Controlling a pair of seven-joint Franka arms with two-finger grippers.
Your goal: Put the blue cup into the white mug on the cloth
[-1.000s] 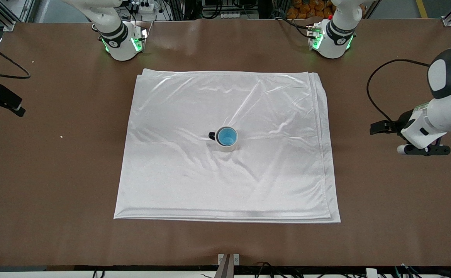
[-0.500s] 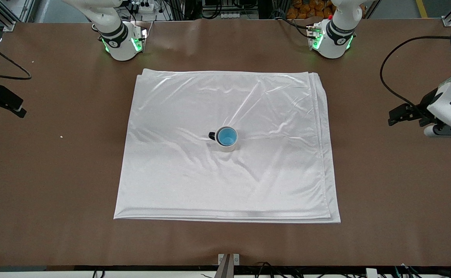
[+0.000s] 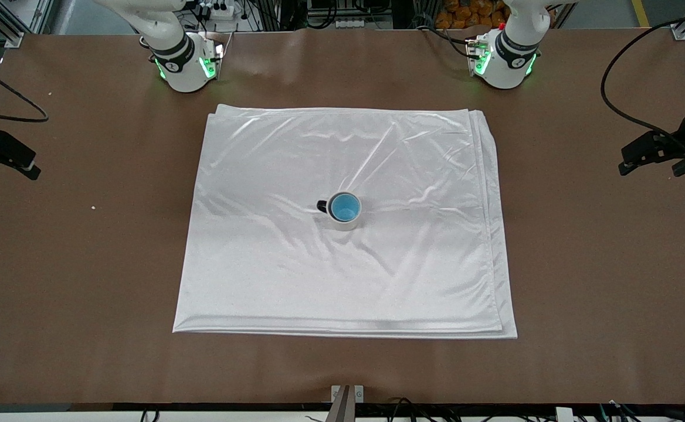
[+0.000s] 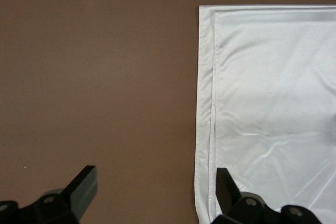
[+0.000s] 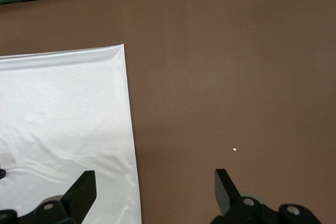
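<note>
At the middle of the large glossy white folded cloth [image 3: 342, 234], the small light-blue tapered handleless cup [image 3: 345, 206] already sits nested inside the small cream mug with the black handle [image 3: 342, 221]. Both look light, rigid and smooth, probably slippery; the blue cup is best pinched across its rim. The left gripper [image 4: 152, 190] hangs released over the table's edge, the right gripper [image 5: 152, 190] waits released beside the cloth.
</note>
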